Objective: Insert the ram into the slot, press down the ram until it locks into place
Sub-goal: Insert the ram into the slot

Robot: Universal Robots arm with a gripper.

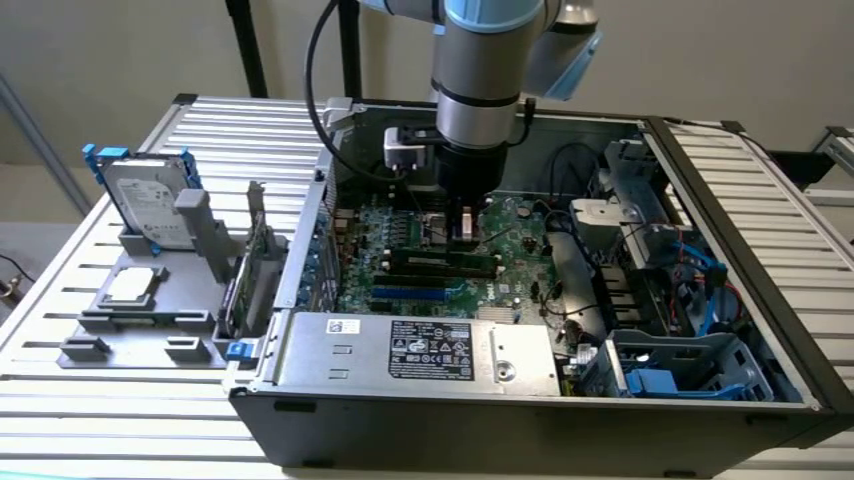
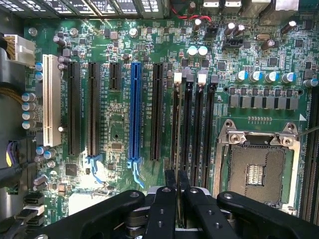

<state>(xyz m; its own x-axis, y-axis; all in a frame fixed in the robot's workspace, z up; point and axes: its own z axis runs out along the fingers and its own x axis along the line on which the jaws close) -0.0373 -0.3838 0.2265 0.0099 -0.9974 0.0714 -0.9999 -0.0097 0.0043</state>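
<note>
In the exterior view, you have the open computer case (image 1: 534, 420) on the slatted table (image 1: 120, 400). The arm reaches straight down into it, so the gripper (image 1: 463, 232) hangs over the middle of the motherboard (image 1: 514, 225). The ram (image 1: 451, 259) lies just under it, a green strip with black chips running lengthwise along the black memory sockets. The blue expansion socket (image 1: 414, 293) is on its near side. Crowding it, you see the labelled power supply (image 1: 420, 348) along the case's near edge, black cables (image 1: 567, 165) towards the far corner and a blue drive cage (image 1: 687, 365) at the near corner on the exterior view's right. Near the table's edge at the exterior view's left, a hard drive (image 1: 150, 200) stands in a grey fixture (image 1: 134, 330). In the wrist view, the gripper (image 2: 177, 180) sits over one end of the slot (image 2: 175, 119). That is the memory socket nearest the blue expansion socket (image 2: 134, 114), with one black expansion socket between them. An empty processor socket (image 2: 256, 169) lies beyond the other memory sockets. Whether the gripper clamps the ram, you cannot tell.
</note>
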